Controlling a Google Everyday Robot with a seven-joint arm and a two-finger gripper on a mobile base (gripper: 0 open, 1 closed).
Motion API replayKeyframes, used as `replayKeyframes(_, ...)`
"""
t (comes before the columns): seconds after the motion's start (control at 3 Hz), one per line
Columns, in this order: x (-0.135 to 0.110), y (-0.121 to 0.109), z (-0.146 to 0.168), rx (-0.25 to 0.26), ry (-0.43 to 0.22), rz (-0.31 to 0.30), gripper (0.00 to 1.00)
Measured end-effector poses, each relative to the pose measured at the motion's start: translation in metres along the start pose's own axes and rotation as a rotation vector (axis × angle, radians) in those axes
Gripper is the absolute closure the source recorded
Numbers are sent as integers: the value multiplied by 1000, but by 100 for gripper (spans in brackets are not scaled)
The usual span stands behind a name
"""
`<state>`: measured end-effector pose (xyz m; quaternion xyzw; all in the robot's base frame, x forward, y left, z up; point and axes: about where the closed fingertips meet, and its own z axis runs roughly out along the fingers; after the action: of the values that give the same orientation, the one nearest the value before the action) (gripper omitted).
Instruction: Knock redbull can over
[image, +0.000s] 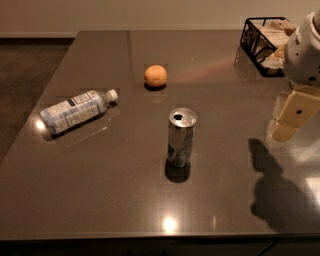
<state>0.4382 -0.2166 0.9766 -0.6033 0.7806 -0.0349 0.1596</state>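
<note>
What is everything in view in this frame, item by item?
redbull can: one, silver and blue, upright at table centre.
water bottle: one, clear with blue-white label, lying on its side, left.
orange: one, orange, behind the can.
wire basket: one, black, far right corner, holding pale packets.
table: one, glossy dark grey, under everything.
gripper: one, beige, above the table at right, apart from the can.

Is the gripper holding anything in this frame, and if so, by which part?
Nothing is held. The gripper hangs at the right of the view, well apart from the upright can.
</note>
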Motion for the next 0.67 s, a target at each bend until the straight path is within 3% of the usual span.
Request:
replayKeyframes(0.33, 0, 0, 0, 0, 0, 0, 0)
replayKeyframes(0.67, -15, 3, 10, -21, -50, -2, 0)
